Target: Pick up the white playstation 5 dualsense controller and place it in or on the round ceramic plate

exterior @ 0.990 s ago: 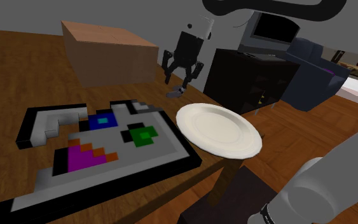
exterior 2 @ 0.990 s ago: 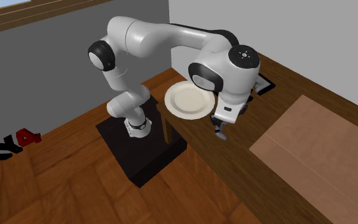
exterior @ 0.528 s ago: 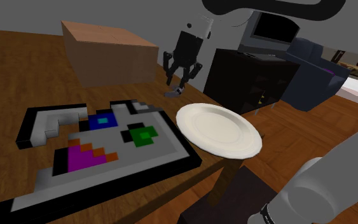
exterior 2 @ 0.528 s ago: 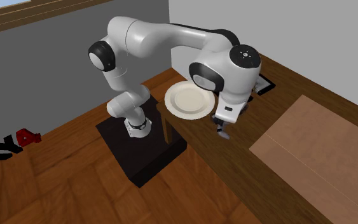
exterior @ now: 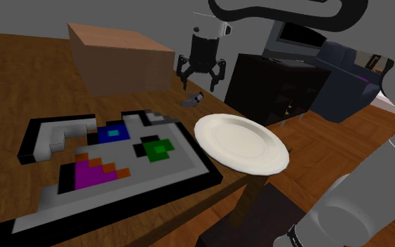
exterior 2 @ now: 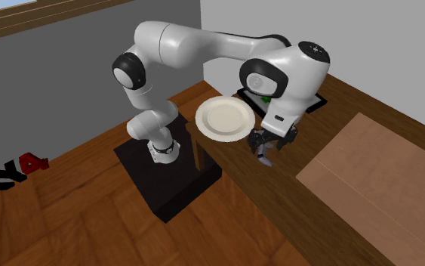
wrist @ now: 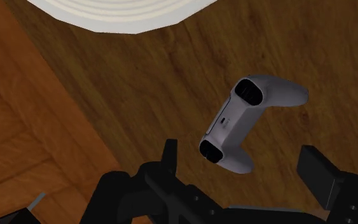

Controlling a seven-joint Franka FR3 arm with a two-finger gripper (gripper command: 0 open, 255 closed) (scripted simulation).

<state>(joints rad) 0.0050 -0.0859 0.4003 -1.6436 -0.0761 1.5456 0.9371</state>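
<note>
Gripper (exterior: 200, 83) hangs empty w/ fingers (wrist: 320, 175) wide apart over the pale grey controller (wrist: 247, 124), which lies on the wood table (exterior: 20, 84) near the plate (exterior: 241, 144) but apart from it, so I judge: lower straight, centre fingers across its middle, approx. square, then close.

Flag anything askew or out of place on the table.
The round plate appears to overhang the table's edge on the side nearest the stand. The grey-white controller lies slantwise under the open gripper, untouched. Nothing looks spilled or broken.
</note>
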